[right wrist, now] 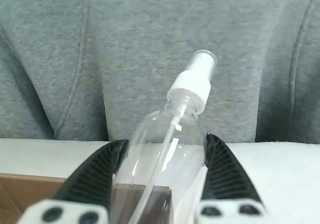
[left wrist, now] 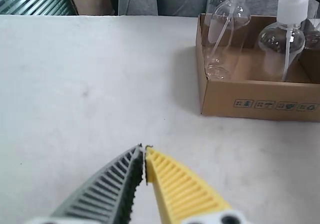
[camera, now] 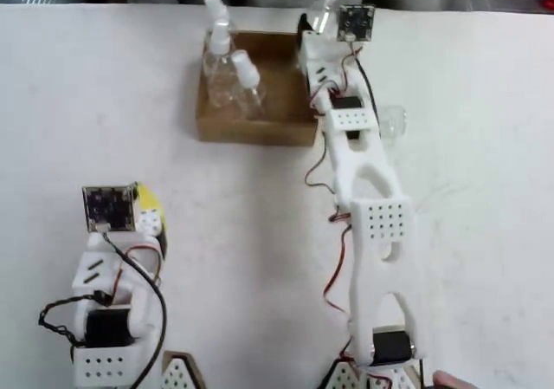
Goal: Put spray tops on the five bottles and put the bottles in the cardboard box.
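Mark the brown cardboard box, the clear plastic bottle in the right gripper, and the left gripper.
brown cardboard box (left wrist: 250,97), left wrist view, front wall.
clear plastic bottle (right wrist: 156,151), right wrist view, transparent body.
left gripper (left wrist: 144,150), left wrist view, between closed fingertips.

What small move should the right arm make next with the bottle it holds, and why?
Probably carry the bottle a little further over the cardboard box and lower it in before opening. The right tool is shut on it, spray top on, near the box's far right corner. The bottles in the box stand at its left side, so the right side looks free.
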